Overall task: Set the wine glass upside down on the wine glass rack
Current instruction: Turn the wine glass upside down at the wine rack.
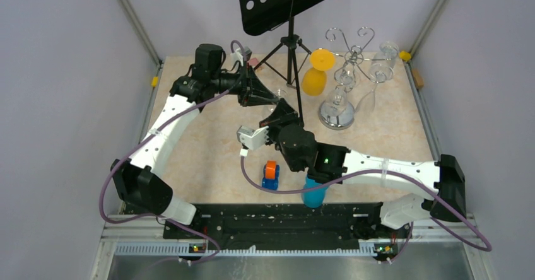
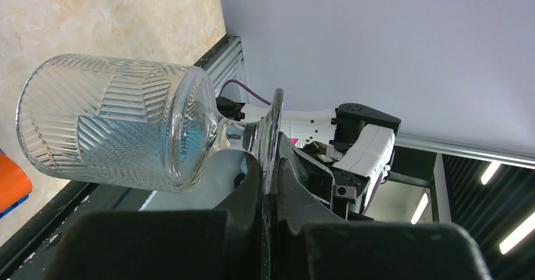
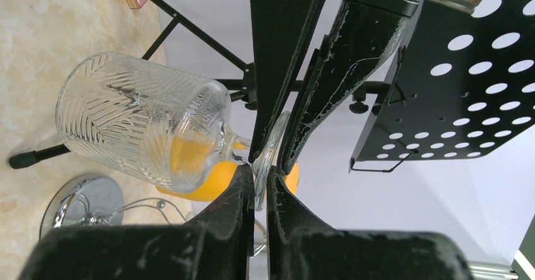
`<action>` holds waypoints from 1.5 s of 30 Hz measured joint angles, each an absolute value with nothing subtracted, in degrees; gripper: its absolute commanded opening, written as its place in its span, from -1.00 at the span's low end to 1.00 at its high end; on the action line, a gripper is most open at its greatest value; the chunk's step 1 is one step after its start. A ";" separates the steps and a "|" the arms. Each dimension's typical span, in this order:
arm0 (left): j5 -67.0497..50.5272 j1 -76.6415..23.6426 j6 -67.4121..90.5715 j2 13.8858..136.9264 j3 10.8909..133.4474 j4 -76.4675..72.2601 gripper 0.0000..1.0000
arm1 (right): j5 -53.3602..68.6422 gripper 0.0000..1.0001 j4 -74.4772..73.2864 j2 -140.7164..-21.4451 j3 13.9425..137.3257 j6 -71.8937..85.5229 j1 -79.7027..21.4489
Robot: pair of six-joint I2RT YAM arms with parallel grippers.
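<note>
A clear ribbed wine glass (image 2: 113, 125) hangs upside down in the air above the table, bowl down and round foot (image 2: 273, 132) up. My left gripper (image 2: 271, 180) is shut on the foot's rim. My right gripper (image 3: 260, 180) is shut on the same foot (image 3: 270, 142) from the opposite side, with the bowl (image 3: 139, 119) hanging below it. In the top view both grippers meet mid-table, left (image 1: 276, 97) and right (image 1: 282, 107). The chrome wine glass rack (image 1: 336, 113) stands to the right of them, its curled arms (image 1: 351, 40) up top.
Three clear glasses (image 1: 377, 75) hang on the rack, and an orange glass (image 1: 314, 78) hangs upside down on it. A black music stand (image 1: 287, 2) on a tripod rises just behind the grippers. A blue cup (image 1: 313, 195) and an orange-blue toy (image 1: 271, 174) sit near the front.
</note>
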State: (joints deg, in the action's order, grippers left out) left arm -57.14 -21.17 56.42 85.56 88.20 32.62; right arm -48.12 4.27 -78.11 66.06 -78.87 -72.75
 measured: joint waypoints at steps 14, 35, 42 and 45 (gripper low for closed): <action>-56.29 -21.17 55.44 85.56 88.23 32.53 -1.00 | -47.81 0.08 1.87 -78.11 66.04 -76.25 -72.73; -50.00 -22.13 51.09 84.55 85.25 32.45 -1.00 | -36.05 0.92 -12.53 -78.00 76.31 -53.87 -72.82; -48.05 -21.78 49.52 82.70 84.05 32.53 -1.00 | -28.97 0.97 -21.74 -78.00 84.14 -41.56 -69.87; -47.64 -21.78 49.28 82.15 83.68 32.58 -1.00 | -25.06 0.97 -25.85 -78.00 87.42 -35.68 -66.98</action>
